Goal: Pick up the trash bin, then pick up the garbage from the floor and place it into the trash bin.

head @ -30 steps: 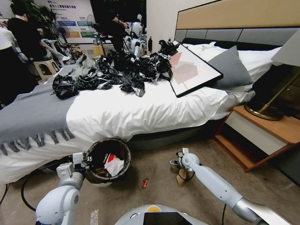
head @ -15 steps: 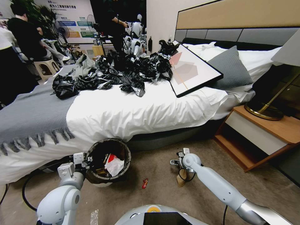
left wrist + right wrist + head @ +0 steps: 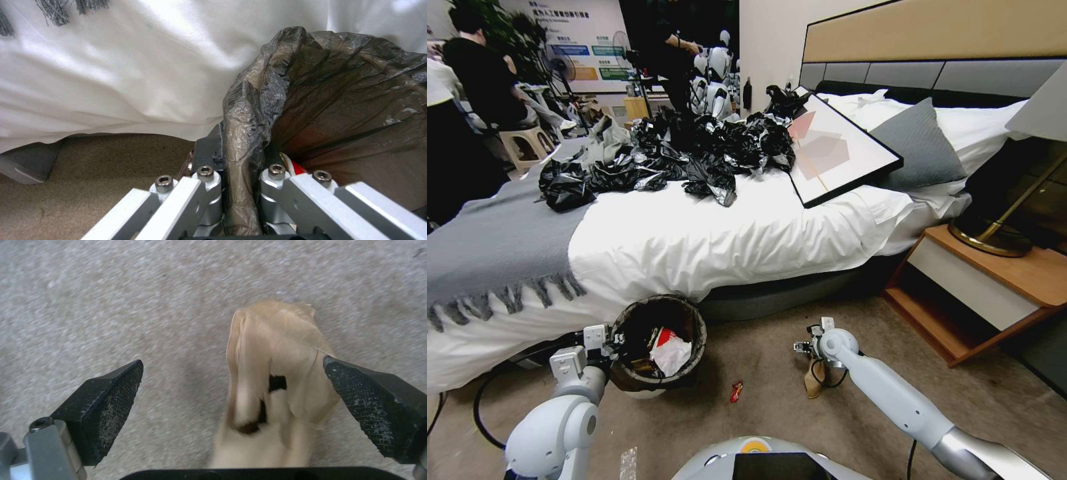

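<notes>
1. Presently, my left gripper (image 3: 240, 186) is pinched on the rim of the trash bin (image 3: 657, 383), one finger outside the wall and one inside, with the dark liner bag (image 3: 249, 110) folded between them. I judge the first step, taking hold of the bin, as done.
2. Seen from my head, the bin sits at about 9 o'clock from the floor's middle, close against the white bedsheet (image 3: 694, 247). Whether it is lifted clear of the carpet (image 3: 760, 413), I cannot tell.
3. Already inside the bin lie a white tissue (image 3: 672, 353) and a red-and-white wrapper (image 3: 662, 335), so part of the collection is complete.
4. My right gripper (image 3: 231, 403) hangs spread wide over the brown cardboard piece (image 3: 276, 380), which stands crumpled on the carpet. One pad (image 3: 373, 410) touches its edge; the other pad (image 3: 111, 400) is well apart from it. No pinch is made yet.
5. From the head view, that cardboard lies at roughly 3 o'clock from the bin, under my right wrist.
6. Outstanding: a small red wrapper (image 3: 736, 391) on the carpet between bin and cardboard, at about 4 o'clock from the bin, and a clear plastic wrapper nearer me.
7. Judgement: roughly midway; three floor items remain.
</notes>
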You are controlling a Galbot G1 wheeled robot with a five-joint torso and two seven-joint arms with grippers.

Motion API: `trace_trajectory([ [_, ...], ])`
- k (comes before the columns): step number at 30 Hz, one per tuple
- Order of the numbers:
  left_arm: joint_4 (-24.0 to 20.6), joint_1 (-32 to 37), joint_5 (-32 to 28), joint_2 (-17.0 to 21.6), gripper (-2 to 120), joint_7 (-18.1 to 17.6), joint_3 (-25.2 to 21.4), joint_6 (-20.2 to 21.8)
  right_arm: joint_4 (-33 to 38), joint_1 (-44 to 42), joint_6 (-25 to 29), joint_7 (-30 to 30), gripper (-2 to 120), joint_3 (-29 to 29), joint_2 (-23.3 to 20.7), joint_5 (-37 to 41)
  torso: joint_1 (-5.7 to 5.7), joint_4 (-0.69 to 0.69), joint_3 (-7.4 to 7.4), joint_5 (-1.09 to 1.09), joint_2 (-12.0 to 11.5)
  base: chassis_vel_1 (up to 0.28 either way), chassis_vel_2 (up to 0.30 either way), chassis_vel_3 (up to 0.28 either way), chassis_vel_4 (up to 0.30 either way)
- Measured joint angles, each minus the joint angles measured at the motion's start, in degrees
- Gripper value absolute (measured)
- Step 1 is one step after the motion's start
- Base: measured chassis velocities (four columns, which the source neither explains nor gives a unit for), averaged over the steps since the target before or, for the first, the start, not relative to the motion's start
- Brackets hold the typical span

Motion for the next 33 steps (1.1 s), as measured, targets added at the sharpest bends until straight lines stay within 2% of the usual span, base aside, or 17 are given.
trace_trajectory([
  [29,0.06,-0.01,-0.27,0.05,4,-0.04,-0.24,0.0,-6.49,-0.32,0.02,-2.77,100,0.84,3.01,-6.89,0.0,-0.01,0.0,-0.01,0.0,0.0,0.0,0.0,0.0],
  [33,0.06,0.11,-0.27,0.01,4,-0.04,-0.38,0.0,-7.49,0.08,0.01,-2.94,90,0.82,3.24,-7.65,0.0,-0.01,0.0,-0.01,0.0,0.0,0.0,0.0,0.0],
])
